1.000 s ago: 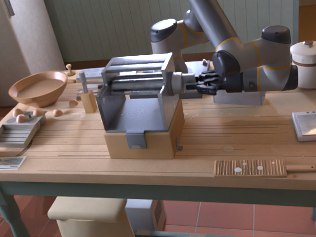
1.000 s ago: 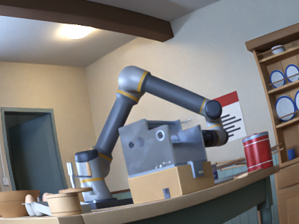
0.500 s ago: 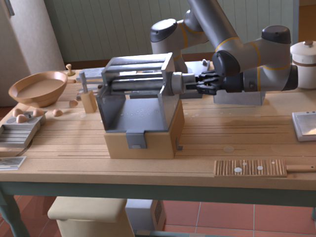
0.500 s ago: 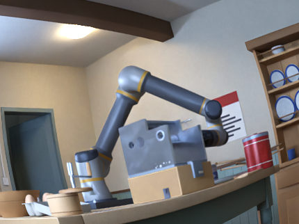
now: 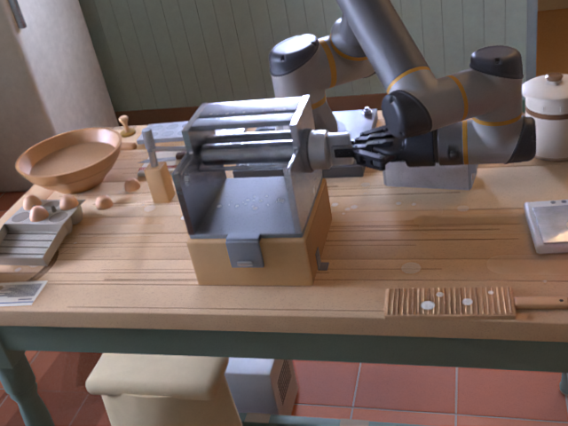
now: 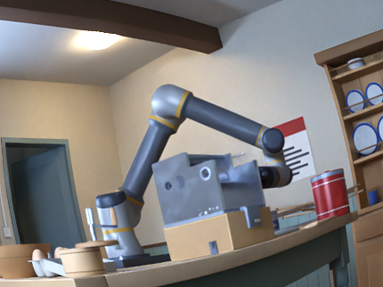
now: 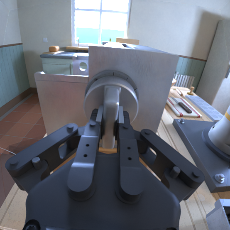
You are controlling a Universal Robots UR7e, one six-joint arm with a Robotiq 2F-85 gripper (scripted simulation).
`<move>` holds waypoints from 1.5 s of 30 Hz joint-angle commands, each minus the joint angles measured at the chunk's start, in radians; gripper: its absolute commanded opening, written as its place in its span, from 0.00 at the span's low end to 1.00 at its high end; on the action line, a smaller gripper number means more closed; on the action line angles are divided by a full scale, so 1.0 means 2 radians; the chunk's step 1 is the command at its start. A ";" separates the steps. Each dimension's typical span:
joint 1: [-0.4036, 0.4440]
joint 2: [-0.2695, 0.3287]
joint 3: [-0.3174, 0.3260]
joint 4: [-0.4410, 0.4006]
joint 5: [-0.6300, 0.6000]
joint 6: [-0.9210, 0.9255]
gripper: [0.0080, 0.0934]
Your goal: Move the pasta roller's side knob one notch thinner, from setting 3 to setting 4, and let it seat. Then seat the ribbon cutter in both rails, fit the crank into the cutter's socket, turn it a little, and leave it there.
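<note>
The side knob (image 5: pixel 321 149) (image 7: pixel 111 100) is a round grey dial with a raised grip bar, on the right side plate of the pasta roller (image 5: pixel 250 169) (image 6: pixel 207 189). The roller sits on a wooden block in the middle of the table. The bar stands upright in the wrist camera. The crank (image 5: pixel 153 165) stands in a wooden holder left of the roller. I cannot make out the ribbon cutter. My gripper (image 5: pixel 349 151) (image 7: pixel 109 120) reaches in level from the right and is closed on the knob's grip bar.
A wooden bowl (image 5: pixel 69 158) and an egg tray (image 5: pixel 39 224) sit at the table's left end. A white canister (image 5: pixel 548 114) and a scale (image 5: pixel 548 224) sit at the right. A ridged board (image 5: pixel 452 301) lies near the front edge. The arm's base plate (image 7: pixel 199 146) is behind the roller.
</note>
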 commanded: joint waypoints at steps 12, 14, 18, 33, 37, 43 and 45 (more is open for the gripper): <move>0.001 0.001 -0.003 0.001 0.001 0.000 0.00; 0.002 0.001 -0.003 0.002 0.002 0.000 0.00; 0.003 0.002 -0.005 0.002 0.003 0.000 0.00; 0.006 0.005 -0.011 0.005 0.006 0.000 0.00; 0.006 0.006 -0.012 0.005 0.006 0.000 0.00; 0.006 0.006 -0.012 0.005 0.006 0.000 0.00; 0.006 0.006 -0.012 0.005 0.006 0.000 0.00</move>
